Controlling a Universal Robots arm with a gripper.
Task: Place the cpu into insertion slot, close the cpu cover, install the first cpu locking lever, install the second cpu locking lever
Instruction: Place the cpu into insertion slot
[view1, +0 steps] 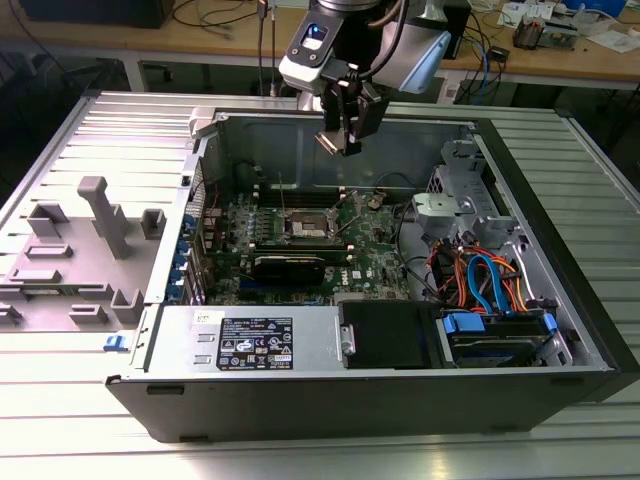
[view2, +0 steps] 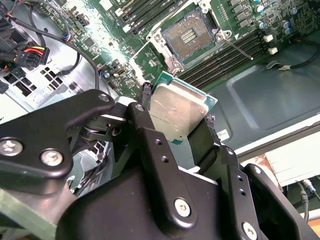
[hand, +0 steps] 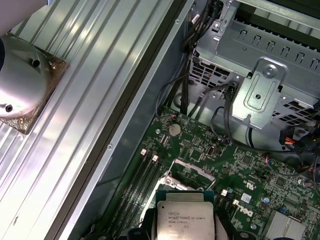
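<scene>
- The arm reaches down from above the open computer case; its claw points downward, well above the green circuit board;
- the claw is clamped on the cpu; matte black fingers pinch two opposite edges of the chip;
- the cpu hangs tilted in the air, above the insertion slot and well apart from it;
- the chip is a thin flat square with a dull, faintly scuffed silver face and a narrow green rim;
- the slot is square, its dark centre exposed inside a bright silver metal rim; long black memory slots lie just beside it;
- a thin wire lever stands angled off beside the socket;
- the case is grey sheet metal, resting on a ribbed aluminium table.
</scene>
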